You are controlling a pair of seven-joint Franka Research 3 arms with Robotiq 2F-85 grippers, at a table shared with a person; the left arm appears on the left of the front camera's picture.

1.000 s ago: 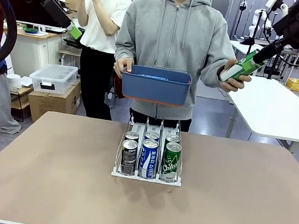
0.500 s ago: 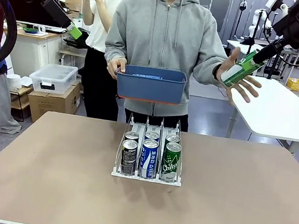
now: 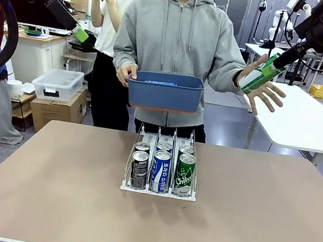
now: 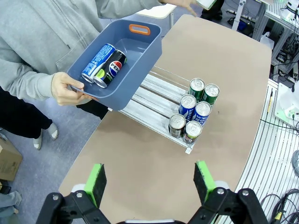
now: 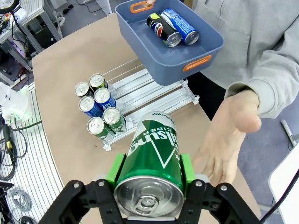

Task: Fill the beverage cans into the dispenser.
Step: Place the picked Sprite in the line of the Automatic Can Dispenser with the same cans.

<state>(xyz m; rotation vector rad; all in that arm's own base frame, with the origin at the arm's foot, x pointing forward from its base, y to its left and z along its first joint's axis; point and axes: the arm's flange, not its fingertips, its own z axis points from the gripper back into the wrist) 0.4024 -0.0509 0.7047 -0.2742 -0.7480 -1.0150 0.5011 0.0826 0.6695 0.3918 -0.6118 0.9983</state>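
Standing mid brown tabletop (image 3: 256,218), the white wire three-lane dispenser (image 3: 157,193) holds six cans (image 3: 160,170). The robot's right hand (image 3: 265,69) clamps a slim green aluminium can (image 5: 154,149) mid-wall, aloft beside a person's open palm (image 3: 265,90). The can looks smooth and thin-walled, probably heavy if full, so mid-body suits. Left hand (image 4: 150,182) fingers stand apart, empty. A second ago that palm gripped the can.

Green can (image 3: 252,80) in right pincer (image 3: 269,66)
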